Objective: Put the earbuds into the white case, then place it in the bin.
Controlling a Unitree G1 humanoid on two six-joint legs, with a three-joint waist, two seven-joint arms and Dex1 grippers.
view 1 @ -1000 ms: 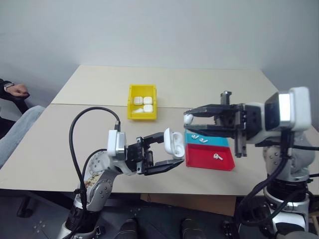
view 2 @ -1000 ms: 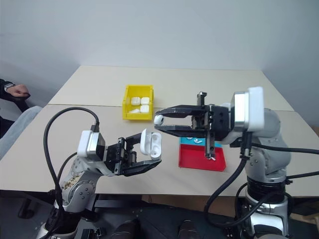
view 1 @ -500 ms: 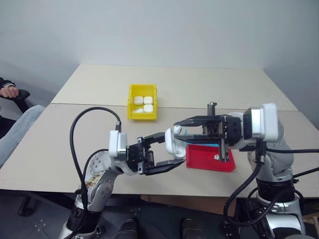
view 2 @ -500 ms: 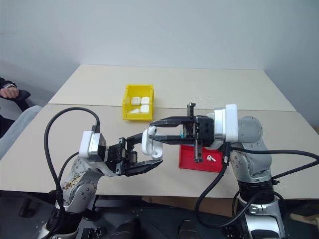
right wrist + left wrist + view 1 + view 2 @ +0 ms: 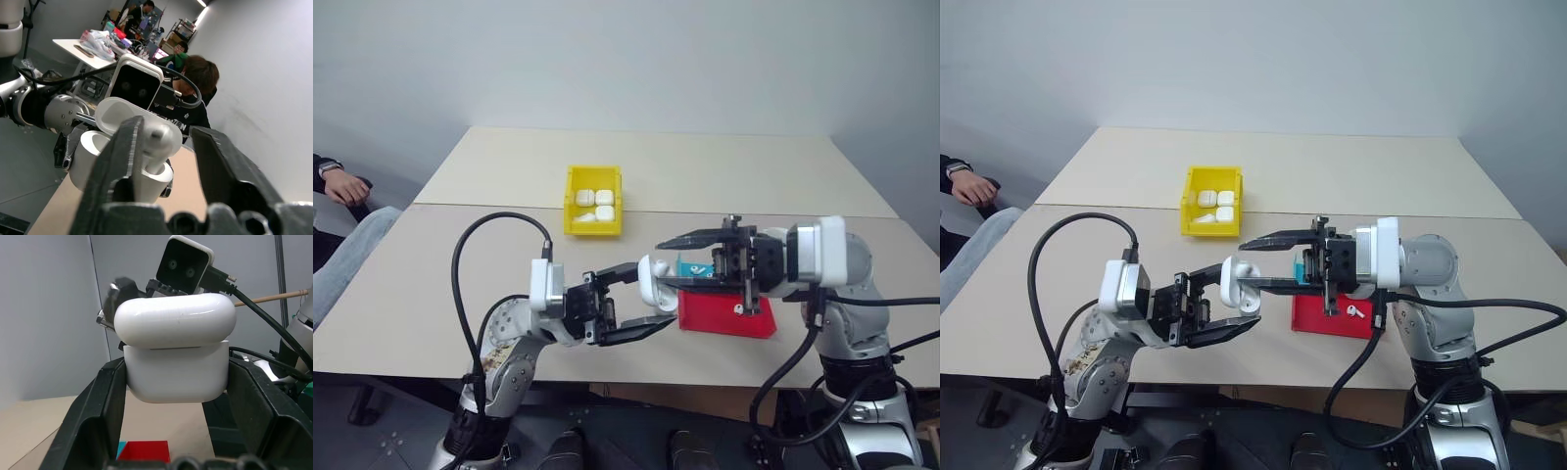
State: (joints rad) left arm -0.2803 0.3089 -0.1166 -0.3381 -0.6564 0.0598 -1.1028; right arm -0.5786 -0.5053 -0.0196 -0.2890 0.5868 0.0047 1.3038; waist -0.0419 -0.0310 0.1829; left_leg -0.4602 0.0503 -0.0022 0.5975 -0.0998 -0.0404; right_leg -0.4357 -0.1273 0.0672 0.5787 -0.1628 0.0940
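My left gripper (image 5: 656, 294) is shut on the white case (image 5: 651, 277), holding it up over the table's front edge with its lid flipped open (image 5: 122, 110). One of the earbuds (image 5: 156, 139) stands stem-down in the case (image 5: 176, 352). My right gripper (image 5: 661, 264) reaches in from the right and straddles the case top, open, with a gap between the earbud and one finger (image 5: 220, 161). Another earbud (image 5: 738, 309) lies in the red tray (image 5: 720, 318). The yellow bin (image 5: 570, 201) sits further back on the table with several white cases inside.
A teal tray (image 5: 690, 266) lies behind the red one, mostly hidden by my right gripper. A person's hand (image 5: 342, 184) rests at the far left, off the table. Bare tabletop surrounds the bin.
My right gripper came left and down onto the case with the earbud, then spread its fingers, leaving the earbud standing in the case. The left gripper stayed still.
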